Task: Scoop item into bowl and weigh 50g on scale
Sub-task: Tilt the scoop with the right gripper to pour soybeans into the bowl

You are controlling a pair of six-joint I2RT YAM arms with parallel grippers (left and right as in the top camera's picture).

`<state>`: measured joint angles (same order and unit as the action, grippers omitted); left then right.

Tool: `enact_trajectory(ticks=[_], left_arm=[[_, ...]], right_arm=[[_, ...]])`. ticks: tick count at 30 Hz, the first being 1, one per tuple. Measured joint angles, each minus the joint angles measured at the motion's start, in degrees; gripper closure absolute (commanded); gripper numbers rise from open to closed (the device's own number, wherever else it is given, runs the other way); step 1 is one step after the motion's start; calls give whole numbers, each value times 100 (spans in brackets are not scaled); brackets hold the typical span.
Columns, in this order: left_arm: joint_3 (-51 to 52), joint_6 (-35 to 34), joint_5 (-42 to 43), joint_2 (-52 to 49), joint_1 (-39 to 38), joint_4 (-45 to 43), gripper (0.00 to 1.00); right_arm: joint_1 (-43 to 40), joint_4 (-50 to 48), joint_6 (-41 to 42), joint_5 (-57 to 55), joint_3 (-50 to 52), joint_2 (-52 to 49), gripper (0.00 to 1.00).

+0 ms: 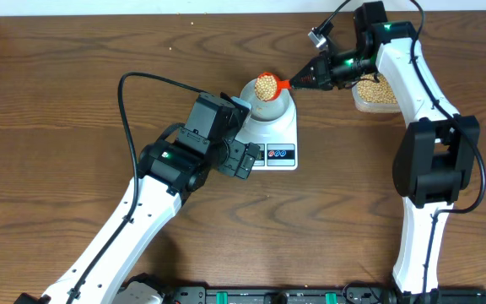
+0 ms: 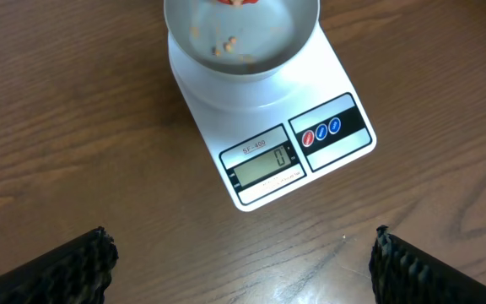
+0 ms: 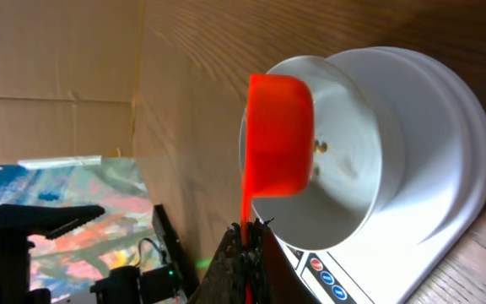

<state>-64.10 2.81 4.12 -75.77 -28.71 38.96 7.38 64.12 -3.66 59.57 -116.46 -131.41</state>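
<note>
Right tool (image 1: 307, 82) gripping orange scoop (image 1: 287, 83) of beans (image 1: 266, 85) over bowl (image 2: 304, 40) on scale (image 2: 226, 114).
Left tool (image 2: 241, 249) wide open, at scale's 8 o'clock; few beans lie in bowl.

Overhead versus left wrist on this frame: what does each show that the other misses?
Only overhead: the right end effector gripping an orange scoop heaped with beans over the bowl, and the clear container of more beans by the right arm. Only left wrist: the display reading zero, a few loose beans lying in the bowl, and the left end effector wide open in front of the scale. Both: the bowl sitting on the scale, on the wooden table.
</note>
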Motion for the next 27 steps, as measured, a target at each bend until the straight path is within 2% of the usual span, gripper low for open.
enact_trajectory(ticks=[27], left_arm=[[0, 0, -2, 0, 0, 0, 2]], right_arm=[[181, 612, -284, -918, -542, 0, 98]])
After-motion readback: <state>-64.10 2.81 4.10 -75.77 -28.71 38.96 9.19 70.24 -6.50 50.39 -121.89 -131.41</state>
